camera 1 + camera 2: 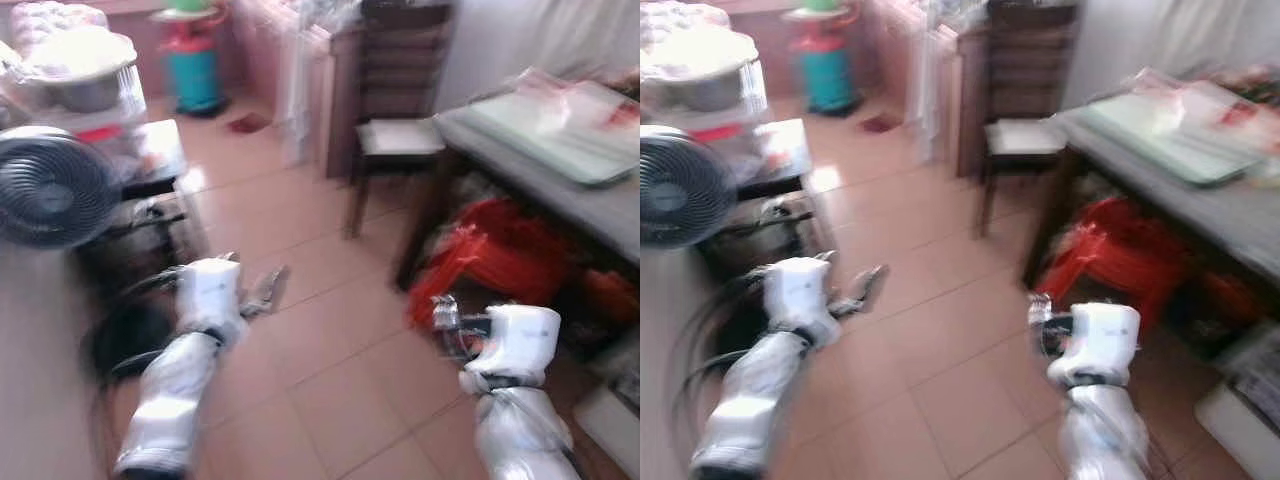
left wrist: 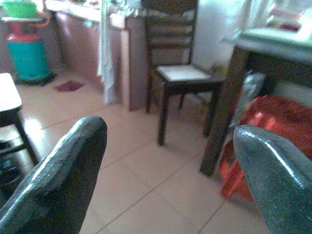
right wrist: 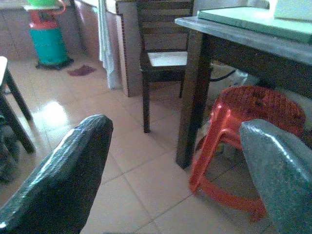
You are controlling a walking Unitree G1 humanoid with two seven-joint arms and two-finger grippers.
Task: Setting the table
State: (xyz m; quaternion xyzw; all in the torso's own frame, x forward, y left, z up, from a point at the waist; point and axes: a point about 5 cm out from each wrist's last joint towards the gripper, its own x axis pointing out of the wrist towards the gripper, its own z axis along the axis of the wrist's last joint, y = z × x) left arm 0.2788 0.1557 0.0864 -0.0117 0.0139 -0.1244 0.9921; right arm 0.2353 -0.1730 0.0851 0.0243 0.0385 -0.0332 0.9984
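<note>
Both end effectors, left (image 2: 165,170) and right (image 3: 170,170), hang apart and empty short of the tabletop (image 1: 600,205); its clear plastic-wrapped items (image 1: 560,100) look light and slippery, best pinched at an edge.

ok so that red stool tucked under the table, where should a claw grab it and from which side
Probably by the rim of the seat, from the open floor side. The red stool stands upright under the table, so the tabletop blocks a reach from above. Its seat edge and splayed legs face the tiles. The right claw, open, is nearer than the left claw; a leg is the fallback.
</note>
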